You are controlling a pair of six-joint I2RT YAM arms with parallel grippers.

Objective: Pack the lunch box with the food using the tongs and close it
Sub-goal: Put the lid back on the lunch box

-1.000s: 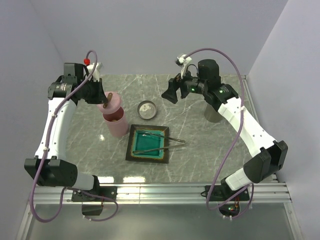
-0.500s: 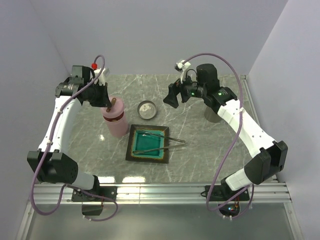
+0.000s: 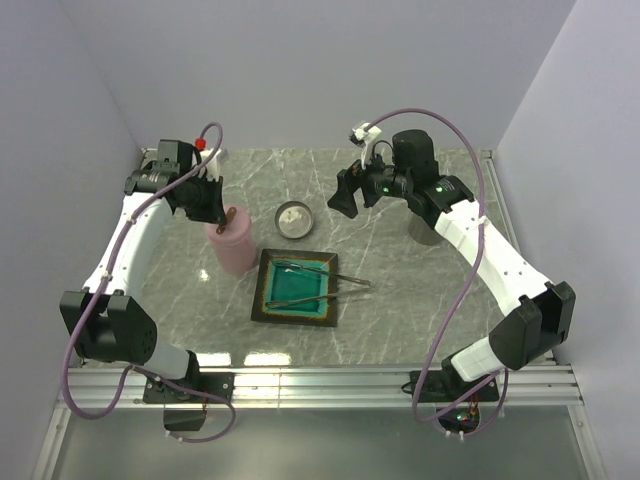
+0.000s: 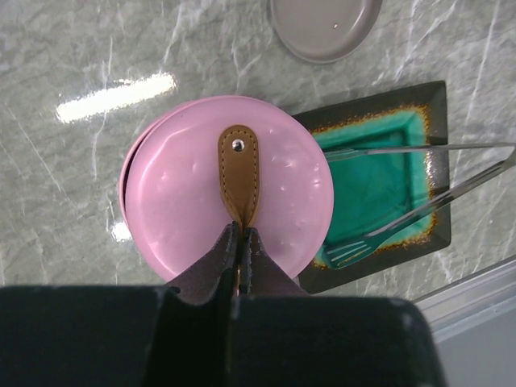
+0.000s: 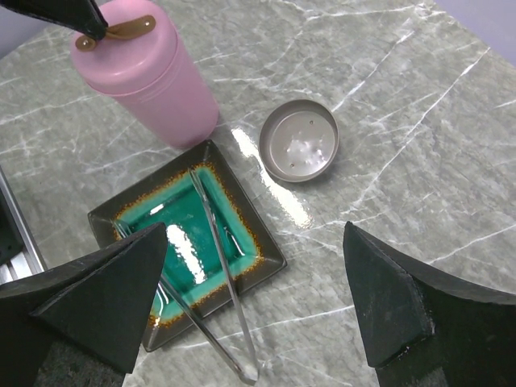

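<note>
Pale lilac walls close in a grey marble table (image 3: 400,300) on three sides, and a metal rail (image 3: 330,378) runs along its near edge.

Around the table's middle lies a square teal plate (image 3: 290,318) with a brown rim. The tongs (image 3: 320,277) rest across it, with the tips on the glaze and the joined end reaching past the right edge. The pink lunch box (image 3: 234,255) stands upright just beside the plate's far-left corner. A small round dish (image 3: 293,218) sits beyond the plate, towards the far edge. A grey cup (image 3: 425,230) stands near the right edge under the right arm.

A second ago the lid (image 4: 274,193) hung tilted over the open box. Now it sits flat on top, and the left arm has come down lower. Whether the lid is fully seated I cannot tell.

The left gripper (image 4: 240,238) is pinched tight on the middle of the lid's brown strap (image 4: 239,165), with the lid directly below its fingers. The right gripper (image 3: 350,195) hangs wide apart above the table beyond the dish, holding nothing and well clear of the box and tongs.
</note>
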